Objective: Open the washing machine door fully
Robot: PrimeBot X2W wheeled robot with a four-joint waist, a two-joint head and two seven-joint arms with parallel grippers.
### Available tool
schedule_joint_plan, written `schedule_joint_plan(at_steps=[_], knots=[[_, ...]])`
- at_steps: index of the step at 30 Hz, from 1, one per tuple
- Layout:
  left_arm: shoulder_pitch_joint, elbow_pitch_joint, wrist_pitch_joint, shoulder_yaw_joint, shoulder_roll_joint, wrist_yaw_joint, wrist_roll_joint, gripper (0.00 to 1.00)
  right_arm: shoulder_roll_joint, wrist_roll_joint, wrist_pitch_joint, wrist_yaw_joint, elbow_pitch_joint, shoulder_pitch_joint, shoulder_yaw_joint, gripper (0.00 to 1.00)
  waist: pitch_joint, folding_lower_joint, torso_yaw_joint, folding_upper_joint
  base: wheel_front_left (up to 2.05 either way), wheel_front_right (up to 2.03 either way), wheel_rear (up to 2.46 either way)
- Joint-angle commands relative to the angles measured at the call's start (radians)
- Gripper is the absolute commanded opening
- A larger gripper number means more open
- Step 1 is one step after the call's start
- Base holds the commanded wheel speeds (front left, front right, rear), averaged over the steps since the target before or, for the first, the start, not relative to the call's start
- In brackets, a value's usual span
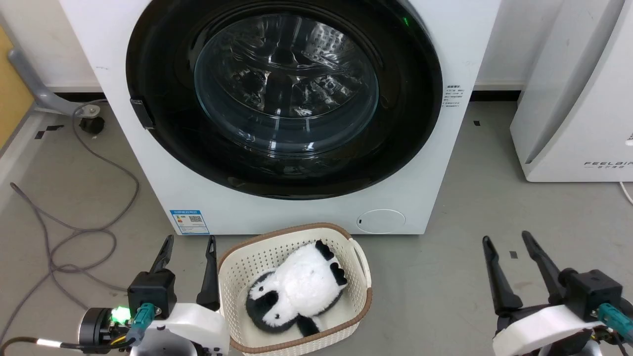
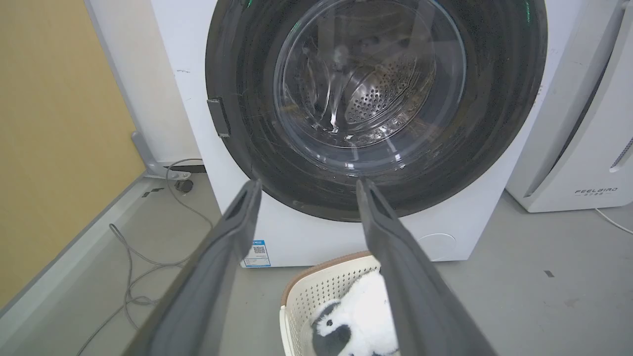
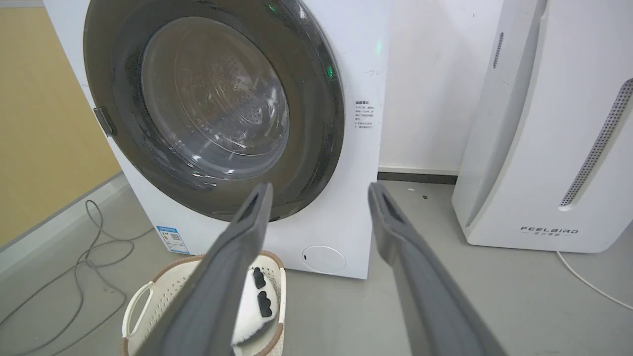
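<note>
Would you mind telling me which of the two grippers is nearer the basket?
The left gripper, open, stands right beside the basket rim; the right gripper, also open, is well off to the basket's other side.

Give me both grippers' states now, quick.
Left gripper: open, holding nothing.
Right gripper: open, holding nothing.

Light is bright and even, seemingly from overhead; shadows on the grey floor (image 1: 445, 277) are soft and faint; white streaks of glare cross the glass bowl of the washing machine door (image 1: 286, 91), and its black rim mirrors the room dimly; the head view is sharp; both wrist views bow straight edges near their borders; the long fingers of the left gripper (image 2: 307, 184) and the right gripper (image 3: 320, 187) look slightly soft near the lens.
</note>
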State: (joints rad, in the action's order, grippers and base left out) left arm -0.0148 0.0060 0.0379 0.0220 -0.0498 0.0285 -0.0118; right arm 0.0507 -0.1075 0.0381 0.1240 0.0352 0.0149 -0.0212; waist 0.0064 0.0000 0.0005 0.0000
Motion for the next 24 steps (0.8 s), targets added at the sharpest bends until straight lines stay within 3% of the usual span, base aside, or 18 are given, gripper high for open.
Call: schedule_joint_plan(at_steps=[1,2,3,4,5,13,24], knots=[[-0.004,0.002,0.009,0.004,0.000,0.008,-0.007,1.00,0.000,-0.020,0.010,0.001,0.009,-0.003,-0.005,1.00,0.000,0.0000,0.000,0.0000,0.00,0.00,0.00],[-0.004,0.002,0.011,0.005,0.000,0.010,-0.008,1.00,0.000,-0.027,0.012,0.001,0.011,-0.003,-0.006,1.00,0.001,0.0000,0.001,0.0000,0.00,0.00,0.00],[-0.004,0.003,0.014,0.006,0.000,0.012,-0.008,1.00,0.000,-0.035,0.014,0.001,0.013,-0.004,-0.008,0.49,0.001,0.0000,0.001,0.0000,0.00,0.00,0.00],[-0.004,0.003,0.016,0.007,0.000,0.013,-0.009,1.00,0.000,-0.041,0.016,0.001,0.015,-0.005,-0.011,0.10,0.001,0.0000,0.001,0.0000,0.00,0.00,0.00],[-0.005,0.003,0.018,0.009,0.000,0.015,-0.009,1.00,0.000,-0.048,0.018,0.001,0.017,-0.006,-0.013,0.00,0.001,0.0000,0.002,0.0000,0.00,0.00,0.00],[-0.009,0.003,0.034,0.017,0.000,0.027,-0.012,1.00,0.000,-0.157,0.034,0.002,0.004,-0.028,-0.040,0.00,0.009,0.0000,0.006,0.0000,0.00,0.00,0.00],[-0.024,0.000,0.057,0.024,0.000,0.041,-0.013,1.00,0.000,-0.434,0.057,0.002,-0.126,-0.125,-0.116,0.00,0.036,0.0000,0.021,0.0000,0.00,0.00,0.00]])
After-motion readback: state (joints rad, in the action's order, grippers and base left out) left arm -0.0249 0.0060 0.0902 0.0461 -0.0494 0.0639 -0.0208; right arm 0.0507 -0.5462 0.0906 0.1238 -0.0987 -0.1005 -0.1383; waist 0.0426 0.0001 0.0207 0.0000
